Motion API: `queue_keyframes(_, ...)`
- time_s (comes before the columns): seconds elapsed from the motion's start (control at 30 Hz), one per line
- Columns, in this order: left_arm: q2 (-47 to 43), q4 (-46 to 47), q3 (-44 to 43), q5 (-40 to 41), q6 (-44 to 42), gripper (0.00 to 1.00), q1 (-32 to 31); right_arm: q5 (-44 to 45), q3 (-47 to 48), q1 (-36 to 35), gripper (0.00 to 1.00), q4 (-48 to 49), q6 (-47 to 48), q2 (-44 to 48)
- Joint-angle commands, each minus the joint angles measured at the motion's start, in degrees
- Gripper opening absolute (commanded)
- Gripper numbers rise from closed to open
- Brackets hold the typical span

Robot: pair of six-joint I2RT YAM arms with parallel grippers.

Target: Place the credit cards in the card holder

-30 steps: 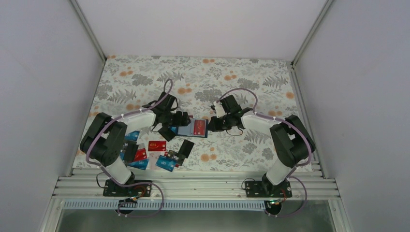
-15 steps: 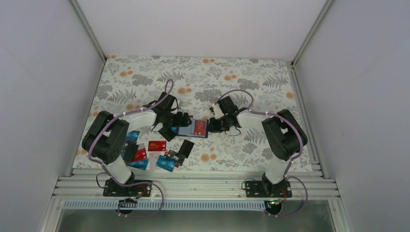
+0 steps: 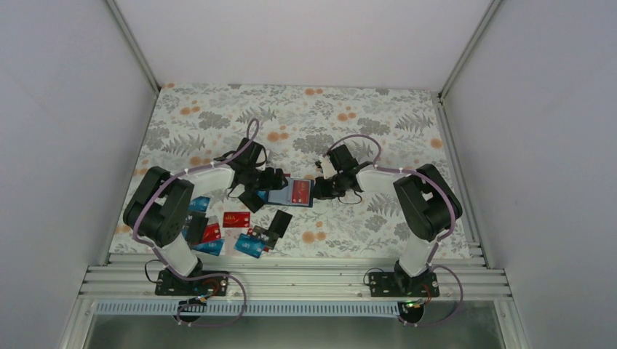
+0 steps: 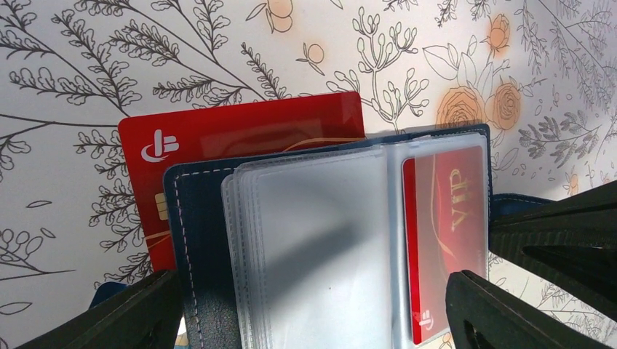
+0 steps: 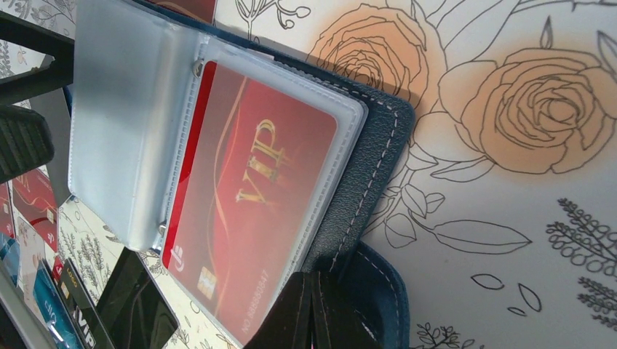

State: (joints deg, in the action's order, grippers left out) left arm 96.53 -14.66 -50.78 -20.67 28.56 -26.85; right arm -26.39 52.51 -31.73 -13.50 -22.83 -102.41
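Right claw (image 5: 313, 311) pressed together, pinning open card holder (image 5: 380, 149) flat for loading; left claw (image 4: 313, 309) spread, astride it.

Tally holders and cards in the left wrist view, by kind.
Holder: 1
Red cards: 2, one inside a sleeve, one jutting out behind
Total: 3

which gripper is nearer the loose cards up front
Left. The left gripper hangs open over the card holder, near the loose cards; the right gripper presses down on the holder's far edge.
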Motion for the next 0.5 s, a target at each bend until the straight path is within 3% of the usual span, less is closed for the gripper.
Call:
queue_keyframes(0.0, -1.5, 1.8, -0.1, -4.1, 1.1, 0.9, -0.4, 2.3, -0.7, -0.2, 0.04, 1.3, 0.8, -2.8)
queue_keyframes(0.47, -4.8, 1.8, -0.7, -7.6, 2.7, 0.9, -0.4, 2.3, -0.2, -0.2, 0.04, 1.0, 0.9, -3.2)
